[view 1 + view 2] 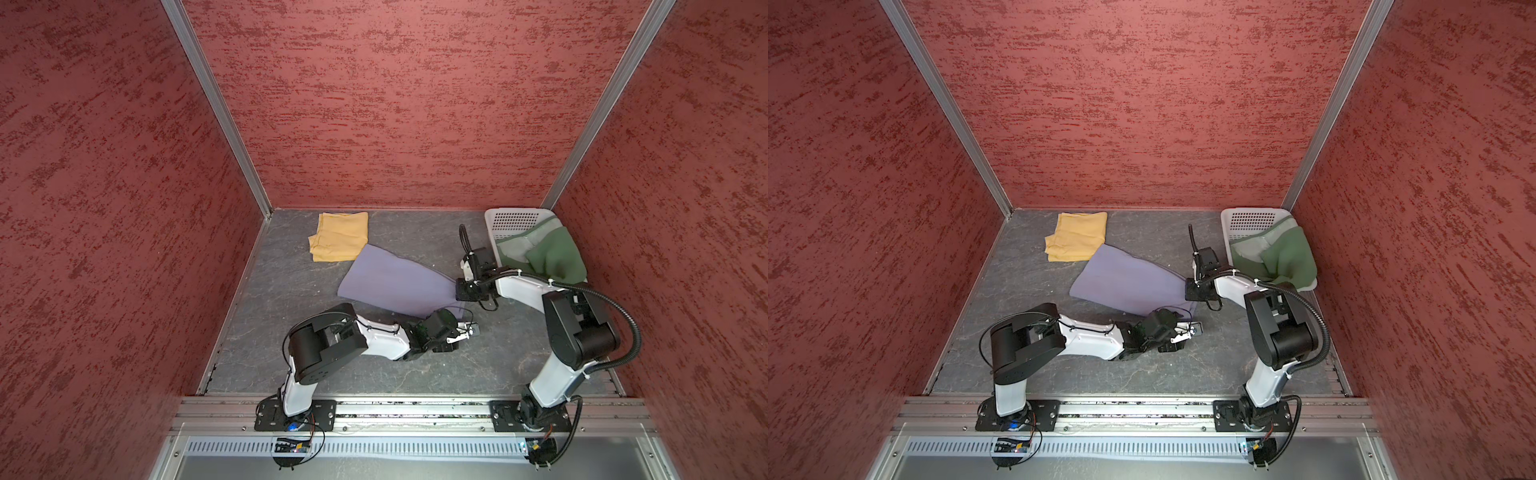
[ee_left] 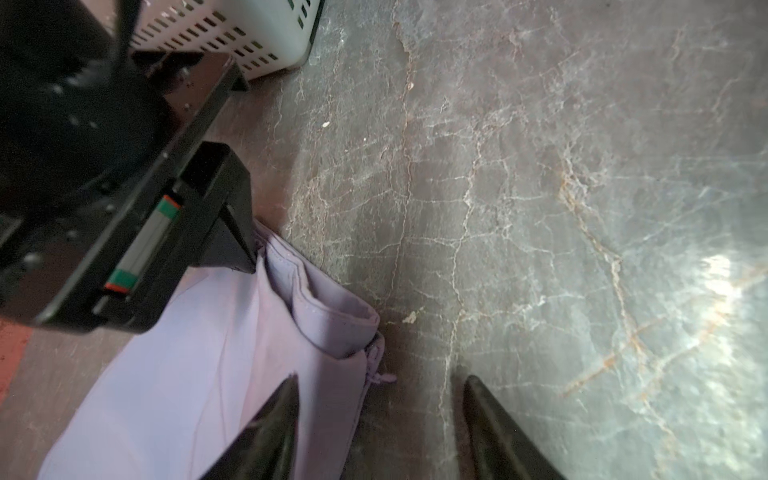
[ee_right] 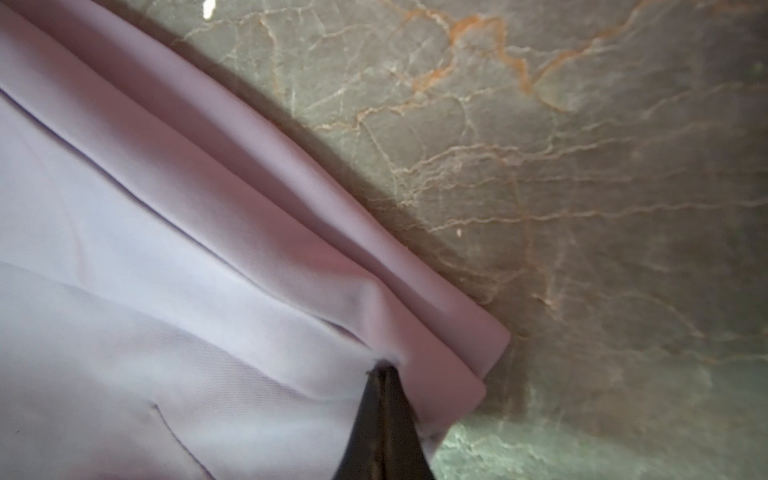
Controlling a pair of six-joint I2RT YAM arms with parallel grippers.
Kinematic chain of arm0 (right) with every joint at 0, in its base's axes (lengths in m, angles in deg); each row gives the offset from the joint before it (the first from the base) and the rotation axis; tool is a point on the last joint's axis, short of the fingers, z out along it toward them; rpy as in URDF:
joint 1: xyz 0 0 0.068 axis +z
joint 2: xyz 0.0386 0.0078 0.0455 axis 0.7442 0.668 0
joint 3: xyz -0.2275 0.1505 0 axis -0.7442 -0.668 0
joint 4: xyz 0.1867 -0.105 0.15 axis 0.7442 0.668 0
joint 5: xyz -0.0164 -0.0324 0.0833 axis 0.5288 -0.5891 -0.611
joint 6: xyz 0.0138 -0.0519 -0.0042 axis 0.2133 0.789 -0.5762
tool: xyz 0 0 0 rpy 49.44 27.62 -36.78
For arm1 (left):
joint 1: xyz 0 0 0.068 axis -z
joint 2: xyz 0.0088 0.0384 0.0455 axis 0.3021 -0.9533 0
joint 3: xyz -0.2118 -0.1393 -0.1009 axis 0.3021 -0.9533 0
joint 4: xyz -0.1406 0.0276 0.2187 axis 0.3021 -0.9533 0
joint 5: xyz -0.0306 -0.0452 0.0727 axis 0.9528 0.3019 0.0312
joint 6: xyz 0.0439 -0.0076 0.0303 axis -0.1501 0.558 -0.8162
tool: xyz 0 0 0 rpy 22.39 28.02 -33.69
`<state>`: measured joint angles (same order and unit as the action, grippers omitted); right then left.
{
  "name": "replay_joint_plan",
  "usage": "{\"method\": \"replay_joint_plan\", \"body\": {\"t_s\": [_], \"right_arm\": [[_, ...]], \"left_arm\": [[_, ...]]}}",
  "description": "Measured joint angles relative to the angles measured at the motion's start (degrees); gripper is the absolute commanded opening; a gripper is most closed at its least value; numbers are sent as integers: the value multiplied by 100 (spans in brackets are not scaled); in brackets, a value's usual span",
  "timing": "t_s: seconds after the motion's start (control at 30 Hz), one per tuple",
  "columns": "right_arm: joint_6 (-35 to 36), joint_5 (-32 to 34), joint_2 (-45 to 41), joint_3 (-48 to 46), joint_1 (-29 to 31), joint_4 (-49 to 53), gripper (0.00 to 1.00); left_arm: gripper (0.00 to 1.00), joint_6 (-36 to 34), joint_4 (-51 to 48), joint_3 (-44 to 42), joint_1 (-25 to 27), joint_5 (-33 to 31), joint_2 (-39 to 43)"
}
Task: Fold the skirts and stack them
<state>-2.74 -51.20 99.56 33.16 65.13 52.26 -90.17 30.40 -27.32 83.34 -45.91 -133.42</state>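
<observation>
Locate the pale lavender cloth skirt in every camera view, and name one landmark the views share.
A top view: pale lavender cloth skirt, central.
A top view: skirt, central too.
Left wrist: skirt close-up, narrow end showing.
Right wrist: skirt close-up, corner pinched.
Shared landmark: black right gripper, shut on that corner.

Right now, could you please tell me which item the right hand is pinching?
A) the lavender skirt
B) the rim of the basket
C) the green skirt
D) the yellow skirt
A: in the right wrist view the right hand is closed on the lavender skirt near its corner, while the yellow skirt lies folded at the back of the table and the green skirt sits in the basket.
</observation>
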Motion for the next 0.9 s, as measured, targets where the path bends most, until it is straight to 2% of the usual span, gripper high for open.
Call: {"method": "replay_joint_plan", "body": {"t_s": [0.07,0.2,0.33,0.5,0.6,0.7,0.83,0.9], "right_arm": [[4,0,13,22,0,24,3],[7,-4,42,72,0,83,3],[9,-11,42,83,0,107,3],[11,-50,42,83,-7,116,3],[11,-63,42,85,-13,116,4],[7,-111,42,94,-39,125,16],[-90,-275,-50,94,-59,109,45],[-146,-328,-201,90,-68,92,51]], "left_arm": [[48,-33,20,48,-20,-28,-94],[34,-55,68,105,-72,-94,-254],[12,-44,70,133,-149,-105,-319],[1,-4,68,184,-199,-59,-319],[0,9,61,199,-208,-42,-328],[0,85,46,214,-212,-15,-328],[0,245,37,214,-260,103,-304],[0,348,24,214,-308,184,-258]]}}
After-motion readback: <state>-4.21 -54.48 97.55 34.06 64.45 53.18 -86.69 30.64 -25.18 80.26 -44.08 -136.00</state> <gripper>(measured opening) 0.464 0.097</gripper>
